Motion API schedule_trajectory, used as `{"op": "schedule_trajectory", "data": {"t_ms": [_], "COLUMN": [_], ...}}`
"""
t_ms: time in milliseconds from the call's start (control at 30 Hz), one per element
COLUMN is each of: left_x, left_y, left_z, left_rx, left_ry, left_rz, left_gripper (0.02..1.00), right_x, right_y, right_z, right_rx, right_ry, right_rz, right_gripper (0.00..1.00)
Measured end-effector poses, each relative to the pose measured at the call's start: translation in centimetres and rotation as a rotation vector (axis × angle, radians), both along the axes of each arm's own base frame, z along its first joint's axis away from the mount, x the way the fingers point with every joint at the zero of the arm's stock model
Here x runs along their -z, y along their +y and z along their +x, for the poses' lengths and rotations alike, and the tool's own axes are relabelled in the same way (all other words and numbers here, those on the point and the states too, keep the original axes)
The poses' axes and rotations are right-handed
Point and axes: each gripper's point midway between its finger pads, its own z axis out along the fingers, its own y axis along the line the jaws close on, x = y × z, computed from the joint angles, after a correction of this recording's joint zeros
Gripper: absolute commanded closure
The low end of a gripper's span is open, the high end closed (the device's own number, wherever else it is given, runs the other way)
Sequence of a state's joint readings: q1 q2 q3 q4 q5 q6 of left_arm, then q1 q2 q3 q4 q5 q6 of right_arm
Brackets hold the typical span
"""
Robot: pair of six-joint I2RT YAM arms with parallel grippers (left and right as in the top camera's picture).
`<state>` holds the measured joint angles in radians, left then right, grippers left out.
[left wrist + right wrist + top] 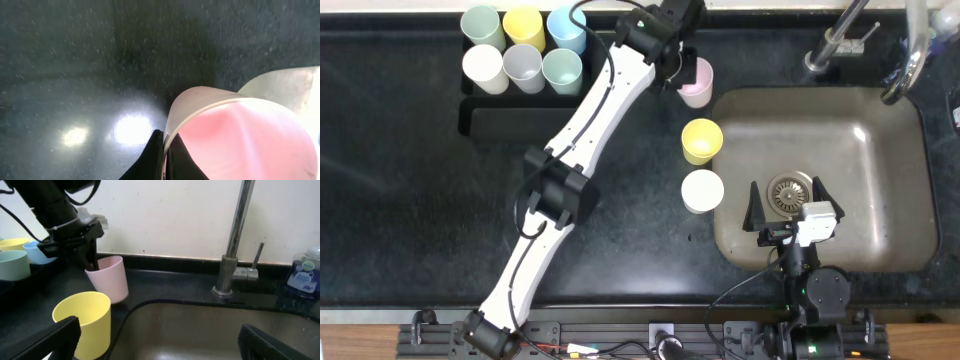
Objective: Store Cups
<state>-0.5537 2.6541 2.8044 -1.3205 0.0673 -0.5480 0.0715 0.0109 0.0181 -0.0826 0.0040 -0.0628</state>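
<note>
A pink cup stands tilted on the dark counter at the sink's back left corner. My left gripper is shut on its rim, one finger inside and one outside. A yellow cup and a white cup stand upright along the sink's left edge. Several pastel cups sit in a black rack at the back left. My right gripper hangs open over the sink, holding nothing.
The steel sink takes up the right side, with a drain near my right gripper. A tap stands behind it and a soap bottle at the far right. The dark counter stretches left.
</note>
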Motion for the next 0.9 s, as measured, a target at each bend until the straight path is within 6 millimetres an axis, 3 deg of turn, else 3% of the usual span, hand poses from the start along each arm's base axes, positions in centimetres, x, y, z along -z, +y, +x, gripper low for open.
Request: {"op": "schedule_trajectory", "data": {"t_ms": [67,133,300,433,500,567,633,700,767,900], "left_x": [-1.1,-2.8,-10.7,-18.2,-20.8,-22.2,-22.3,-21.2,-19.0,-13.6], "left_y": [1.4,4.1,15.6,24.0,27.2,29.2,31.0,32.7,34.7,38.3], "left_z": [0.2,-0.1,-2.9,-3.0,-3.9,-5.1,-7.0,-9.0,-11.0,-11.1], "left_rx": [-0.024,-0.066,-0.274,-0.439,-0.494,-0.528,-0.551,-0.585,-0.641,-0.760], "left_ry": [-0.007,-0.001,0.012,-0.138,-0.194,-0.213,-0.186,-0.124,-0.051,-0.037], "left_rz": [0.015,0.056,0.179,0.156,0.163,0.183,0.223,0.266,0.298,0.264], "left_gripper": [0.982,0.982,0.982,0.982,0.982,0.980,0.978,0.980,0.980,0.982], "right_x": [0.0,0.0,0.0,0.0,0.0,0.0,0.0,0.0,0.0,0.0], "right_y": [0.0,0.0,0.0,0.0,0.0,0.0,0.0,0.0,0.0,0.0], "right_z": [0.0,0.0,0.0,0.0,0.0,0.0,0.0,0.0,0.0,0.0], "right_rx": [0.000,0.000,0.000,0.000,0.000,0.000,0.000,0.000,0.000,0.000], "right_ry": [0.000,0.000,0.000,0.000,0.000,0.000,0.000,0.000,0.000,0.000], "right_rz": [0.000,0.000,0.000,0.000,0.000,0.000,0.000,0.000,0.000,0.000], "right_gripper": [0.005,0.003,0.003,0.001,0.005,0.005,0.005,0.003,0.003,0.003]}}
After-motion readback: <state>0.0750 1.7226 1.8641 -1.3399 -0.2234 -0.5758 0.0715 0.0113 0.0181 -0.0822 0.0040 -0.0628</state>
